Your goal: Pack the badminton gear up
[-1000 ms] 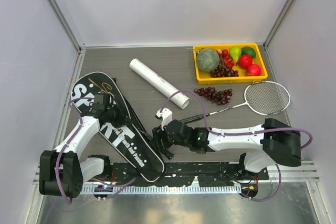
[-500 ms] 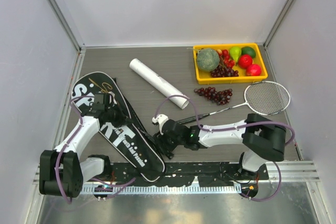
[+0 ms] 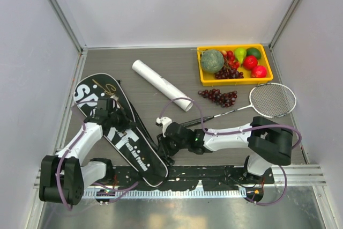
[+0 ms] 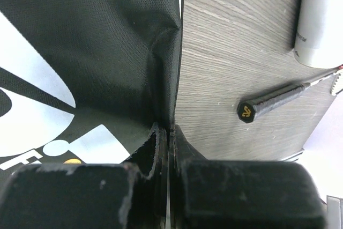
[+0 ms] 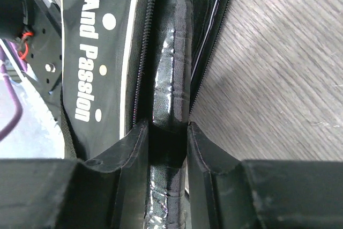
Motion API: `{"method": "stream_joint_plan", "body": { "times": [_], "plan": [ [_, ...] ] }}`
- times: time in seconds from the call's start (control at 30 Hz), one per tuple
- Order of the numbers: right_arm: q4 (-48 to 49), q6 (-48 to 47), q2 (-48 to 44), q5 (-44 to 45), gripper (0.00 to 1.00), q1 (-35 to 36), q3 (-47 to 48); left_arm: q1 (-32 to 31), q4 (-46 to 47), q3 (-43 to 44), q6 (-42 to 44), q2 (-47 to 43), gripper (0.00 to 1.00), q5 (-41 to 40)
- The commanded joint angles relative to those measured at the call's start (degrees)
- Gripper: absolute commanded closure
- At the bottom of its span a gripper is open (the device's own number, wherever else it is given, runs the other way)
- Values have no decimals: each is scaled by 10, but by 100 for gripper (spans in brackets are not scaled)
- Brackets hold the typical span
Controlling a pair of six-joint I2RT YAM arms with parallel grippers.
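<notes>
The black bag [image 3: 136, 156] lettered "SPORT" lies at the left, its zip side open. My left gripper [image 3: 113, 112] is shut on the bag's edge fabric [image 4: 166, 68], pinching it between the jaws [image 4: 169, 128]. My right gripper [image 3: 162, 146] is shut on a racket's black handle [image 5: 171, 79], which lies in the bag's zip opening [image 5: 142, 79]; that racket's head is hidden. The second racket [image 3: 273, 100] lies on the table at the right, and its handle end [image 4: 246, 112] points toward the bag. The long white tube [image 3: 161, 85] lies behind. No shuttlecocks show.
A yellow tray of fruit [image 3: 206, 79] stands at the back right, with a dark red grape bunch [image 3: 218, 96] in front of it beside the second racket's shaft. Grey walls close in the table on three sides.
My right gripper has moved down and a little nearer, and has closed on the handle in the bag's opening. My left gripper has kept its pinch on the bag's edge.
</notes>
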Motion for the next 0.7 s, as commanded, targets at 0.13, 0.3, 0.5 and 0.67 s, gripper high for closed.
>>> {"method": "stream_joint_plan", "body": {
  "times": [0.13, 0.3, 0.5, 0.67],
  "plan": [
    [145, 128, -8, 84, 95, 23, -6, -28, 48, -6, -75, -26, 100, 59],
    [162, 161, -2, 116, 94, 38, -7, -35, 45, -2, -92, -46, 100, 42],
    [118, 120, -16, 194, 95, 65, 8, -36, 29, 15, -65, -37, 100, 19],
    [78, 75, 0, 227, 95, 96, 40, -36, -86, 62, 4, -25, 50, -69]
  ]
}}
